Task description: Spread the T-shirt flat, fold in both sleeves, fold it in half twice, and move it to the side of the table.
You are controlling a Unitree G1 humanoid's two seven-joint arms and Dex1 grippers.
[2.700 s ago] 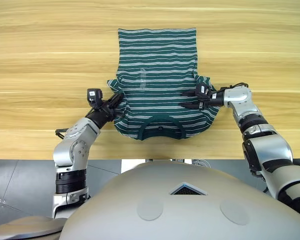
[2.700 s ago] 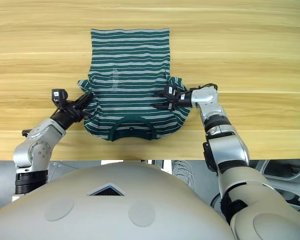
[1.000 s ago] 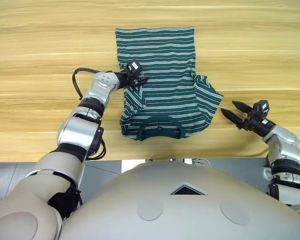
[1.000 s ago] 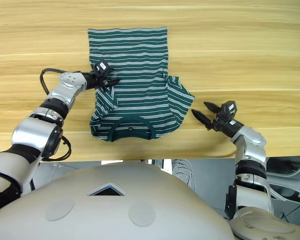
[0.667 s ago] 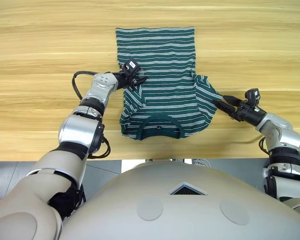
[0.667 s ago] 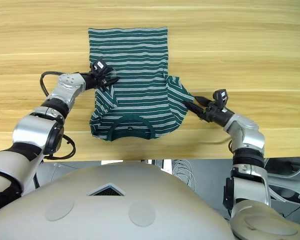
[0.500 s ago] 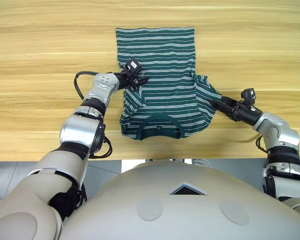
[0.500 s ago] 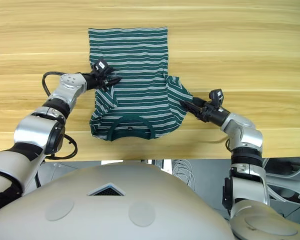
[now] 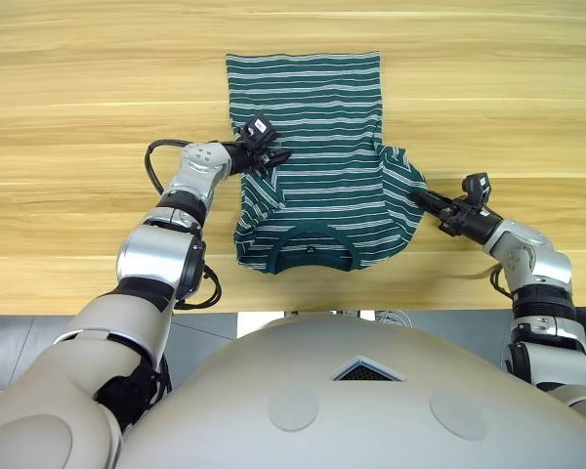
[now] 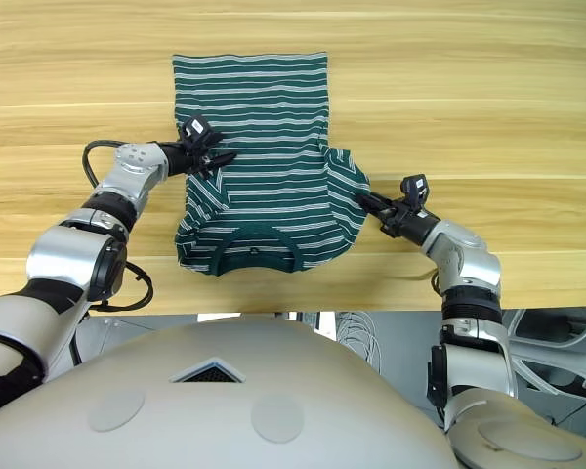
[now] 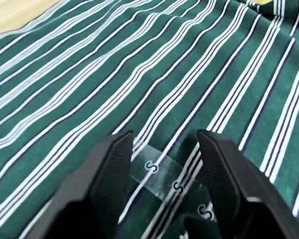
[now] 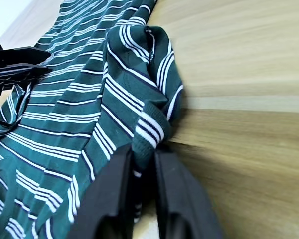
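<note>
On the left, we saw the left gripper (image 9: 273, 157) resting released on the folded-in left sleeve (image 9: 258, 192), its 2 fingers spread over the cloth. The green striped T-shirt (image 9: 317, 107) lay mid-way across the wooden table (image 9: 98, 88), hem far, collar near. On the right, the right gripper (image 9: 422, 199) was clenched on the cuff of the right sleeve (image 9: 400, 181), still unfolded.

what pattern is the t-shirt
The dark green T-shirt has thin white stripes, clearest in left wrist view.
</note>
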